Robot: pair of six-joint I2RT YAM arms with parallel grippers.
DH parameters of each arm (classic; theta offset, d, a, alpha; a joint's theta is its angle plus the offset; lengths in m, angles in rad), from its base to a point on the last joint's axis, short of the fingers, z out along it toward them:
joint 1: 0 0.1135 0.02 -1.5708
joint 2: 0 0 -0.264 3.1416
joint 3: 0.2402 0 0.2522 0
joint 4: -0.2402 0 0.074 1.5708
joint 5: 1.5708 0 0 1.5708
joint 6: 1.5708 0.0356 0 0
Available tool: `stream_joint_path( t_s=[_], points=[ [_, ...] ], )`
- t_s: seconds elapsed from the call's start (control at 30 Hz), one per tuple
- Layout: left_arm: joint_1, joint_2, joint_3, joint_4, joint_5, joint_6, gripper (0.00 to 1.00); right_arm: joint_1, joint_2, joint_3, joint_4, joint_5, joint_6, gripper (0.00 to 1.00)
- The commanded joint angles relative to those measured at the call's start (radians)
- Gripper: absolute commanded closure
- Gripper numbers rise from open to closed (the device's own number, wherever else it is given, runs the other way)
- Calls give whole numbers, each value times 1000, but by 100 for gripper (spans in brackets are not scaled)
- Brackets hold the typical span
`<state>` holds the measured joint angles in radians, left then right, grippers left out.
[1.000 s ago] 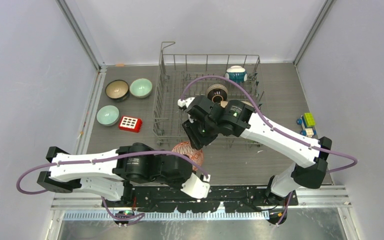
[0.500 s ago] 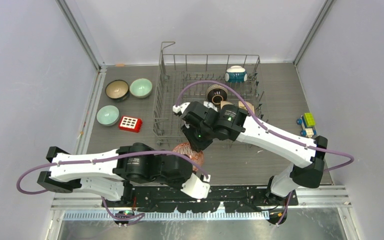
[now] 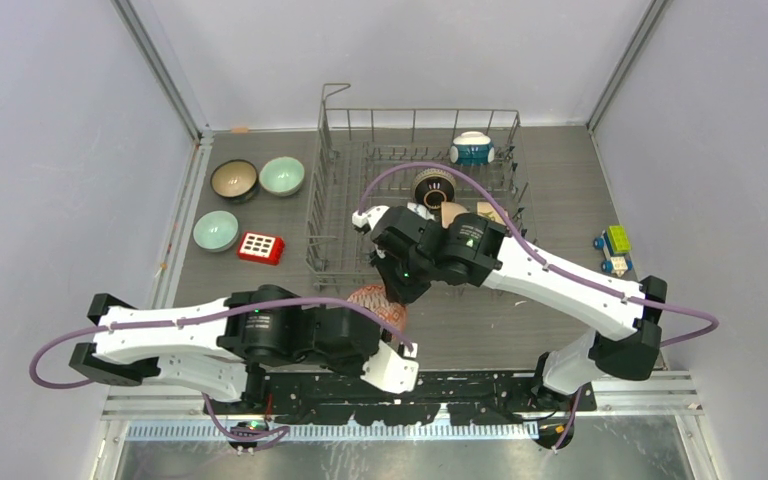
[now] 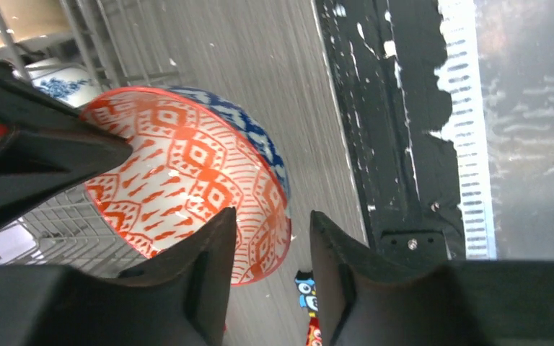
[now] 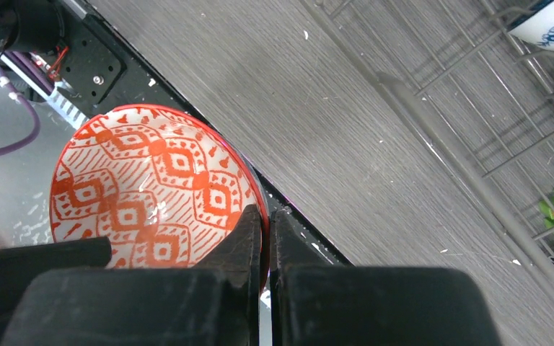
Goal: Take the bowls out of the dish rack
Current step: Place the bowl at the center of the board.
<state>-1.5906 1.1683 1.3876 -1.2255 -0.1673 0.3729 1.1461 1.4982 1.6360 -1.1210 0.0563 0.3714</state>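
Note:
The red patterned bowl [image 3: 373, 299] hangs tilted just in front of the dish rack [image 3: 324, 205], above the table's near edge. My right gripper [image 5: 268, 223] is shut on its rim, one finger inside and one outside. The bowl [image 5: 151, 184] fills the lower left of the right wrist view. My left gripper [image 4: 273, 234] is open, and the bowl's lower rim [image 4: 187, 166] sits between its fingers without being pinched. In the rack stand a teal-and-white bowl [image 3: 471, 147], a dark brown bowl [image 3: 434, 185] and a cream bowl [image 3: 455, 212].
Three bowls sit on the table at far left: brown [image 3: 233, 178], pale green [image 3: 282, 175] and pale green [image 3: 216, 230]. A red toy block [image 3: 260, 247] lies beside them. Toy blocks [image 3: 615, 248] lie at right. An owl figure [image 4: 304, 292] lies under the left gripper.
My right arm has shifted slightly over the near rack edge while holding the red bowl. My left arm has barely moved. The bowl stays in about the same place.

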Motion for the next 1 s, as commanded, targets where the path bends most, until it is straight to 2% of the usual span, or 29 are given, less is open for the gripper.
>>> stream_joint_path(
  t_s=[0.0, 0.1, 0.13, 0.17, 0.4, 0.53, 0.77, 0.97],
  points=[
    [-3, -56, 20, 114, -45, -50, 46, 3, -57, -12, 60, 58, 37, 99],
    [-3, -80, 19, 142, -33, -82, 20, 4, -77, -21, 63, 79, 44, 99],
    [-5, -90, 16, 154, -33, -87, 3, 4, -87, -26, 64, 88, 43, 99],
    [-4, -102, 12, 168, -37, -93, 1, 4, -99, -35, 69, 97, 44, 99],
    [-4, -196, -69, 316, -119, -128, 0, 4, -201, -74, 52, 156, 13, 99],
    [-3, -228, -102, 409, -234, -197, 0, 3, -223, -69, 5, 217, 5, 99],
    [-3, -259, -176, 509, -363, -322, 0, -10, -270, -28, -56, 423, -7, 99],
    [-3, -320, -299, 670, -394, -381, 0, -105, -300, 65, -61, 560, -21, 99]
  ],
)
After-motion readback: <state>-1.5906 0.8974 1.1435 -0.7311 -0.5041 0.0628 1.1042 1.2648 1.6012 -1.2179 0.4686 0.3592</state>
